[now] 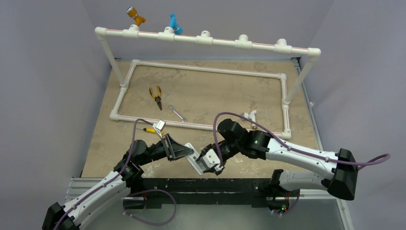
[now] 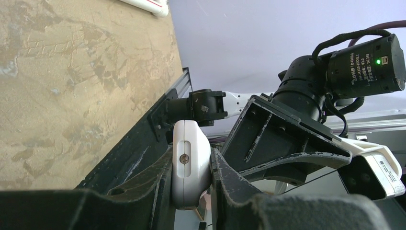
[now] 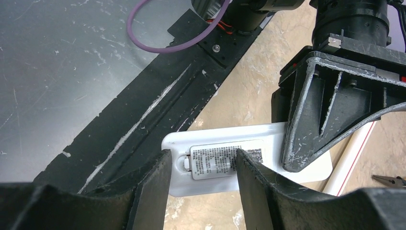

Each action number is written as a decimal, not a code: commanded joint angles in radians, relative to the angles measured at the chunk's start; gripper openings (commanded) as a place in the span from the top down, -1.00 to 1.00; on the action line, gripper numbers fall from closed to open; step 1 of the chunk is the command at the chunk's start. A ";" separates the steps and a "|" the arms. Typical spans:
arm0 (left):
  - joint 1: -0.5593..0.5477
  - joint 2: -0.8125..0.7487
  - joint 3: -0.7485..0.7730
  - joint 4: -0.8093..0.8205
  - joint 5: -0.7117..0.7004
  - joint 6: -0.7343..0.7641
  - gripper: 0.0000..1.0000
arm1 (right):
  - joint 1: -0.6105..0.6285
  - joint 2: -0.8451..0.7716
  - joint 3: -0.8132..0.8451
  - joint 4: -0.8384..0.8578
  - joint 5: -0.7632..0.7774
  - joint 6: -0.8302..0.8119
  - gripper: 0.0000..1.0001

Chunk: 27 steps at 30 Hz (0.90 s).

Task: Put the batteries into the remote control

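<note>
Camera above: left gripper and right gripper meet at the remote control near the arm bases. Left wrist: left jaws clamp its end. Right wrist: right jaws part-open, straddling its labelled back, holding nothing. Pushing there could lever it from that 1 grip. Batteries unseen.

Your remote control sits above the worktop's near edge, left claw on its left, right claw on its right. Farther back, inside the pipe frame, pliers lie left of the wrench. A screwdriver lies just before the frame.
</note>
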<state>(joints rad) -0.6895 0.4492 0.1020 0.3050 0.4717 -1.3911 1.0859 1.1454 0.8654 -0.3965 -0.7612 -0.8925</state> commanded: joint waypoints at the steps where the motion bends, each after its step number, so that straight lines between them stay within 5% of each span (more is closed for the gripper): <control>1: -0.004 -0.019 0.007 0.077 0.011 -0.008 1.00 | -0.012 0.012 0.030 -0.047 -0.011 -0.019 0.02; 19: -0.004 -0.024 0.007 0.078 0.013 -0.009 1.00 | -0.019 0.046 0.050 -0.065 -0.011 -0.026 0.47; 27: -0.004 -0.029 0.009 0.075 0.010 -0.008 1.00 | -0.020 0.070 0.077 -0.140 -0.021 -0.046 0.39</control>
<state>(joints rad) -0.6895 0.4366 0.0998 0.2756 0.4625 -1.3766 1.0721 1.1976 0.9081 -0.4637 -0.7822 -0.9176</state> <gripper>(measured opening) 0.255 0.278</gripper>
